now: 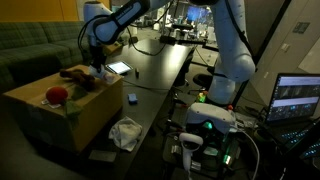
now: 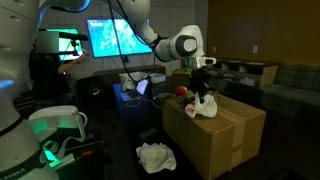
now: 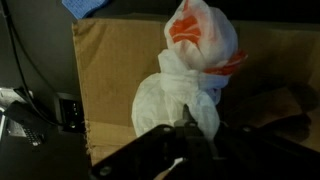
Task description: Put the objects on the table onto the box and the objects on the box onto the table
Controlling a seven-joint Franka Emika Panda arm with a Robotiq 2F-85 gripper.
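Observation:
A white plastic bag (image 3: 190, 70) with something orange inside is over the cardboard box (image 3: 110, 80). My gripper (image 3: 185, 132) is directly above it, with the fingers closed together on the bag's bunched neck. In both exterior views the gripper (image 2: 203, 78) (image 1: 96, 66) is above the box top (image 2: 235, 125) (image 1: 40, 100), with the bag (image 2: 207, 103) below it, touching or just above the box. A red object (image 1: 57, 95) (image 2: 182, 93) lies on the box. A small blue object (image 1: 132, 98) lies on the dark table.
A crumpled white cloth (image 1: 125, 132) (image 2: 155, 155) lies low beside the box. A lit tablet (image 1: 118, 68) lies on the table. A laptop (image 1: 300, 98) stands near the robot base. A large screen (image 2: 115, 35) glows behind. A sofa (image 1: 30, 50) is behind the box.

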